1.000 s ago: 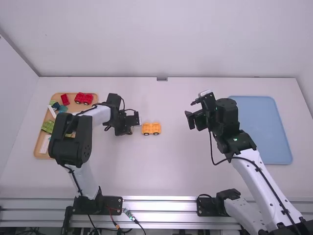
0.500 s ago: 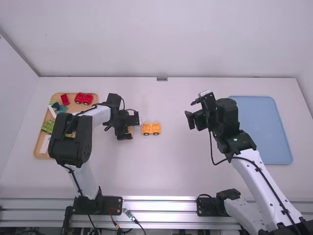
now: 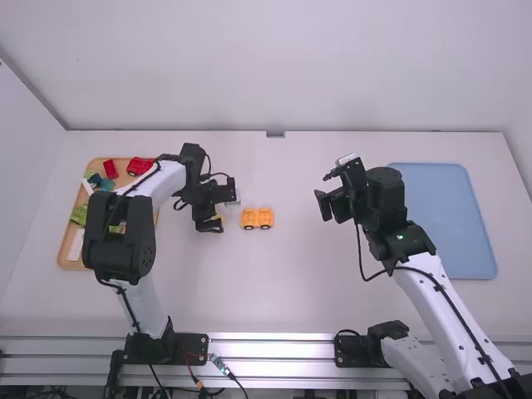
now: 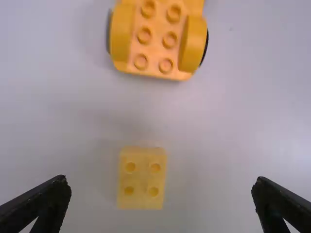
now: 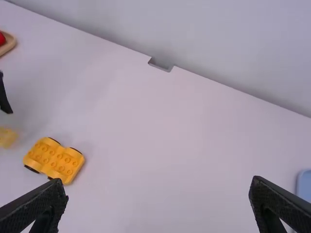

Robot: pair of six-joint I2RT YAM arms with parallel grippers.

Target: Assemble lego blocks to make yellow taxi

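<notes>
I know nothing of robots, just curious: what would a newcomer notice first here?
Probably the bright orange-yellow plastic wheeled base with studs, near the middle of the white table. Then the two white robot arms with black joints, left and right, either side of it, and the flat pale-blue tray on the right.

left gripper (image 3: 225, 209), high view: fingers spread wider than at first; gripper shifted slightly up the picture and leftward; left arm (image 3: 158, 184) now overlaps part of the red car (image 3: 138, 167).
</notes>
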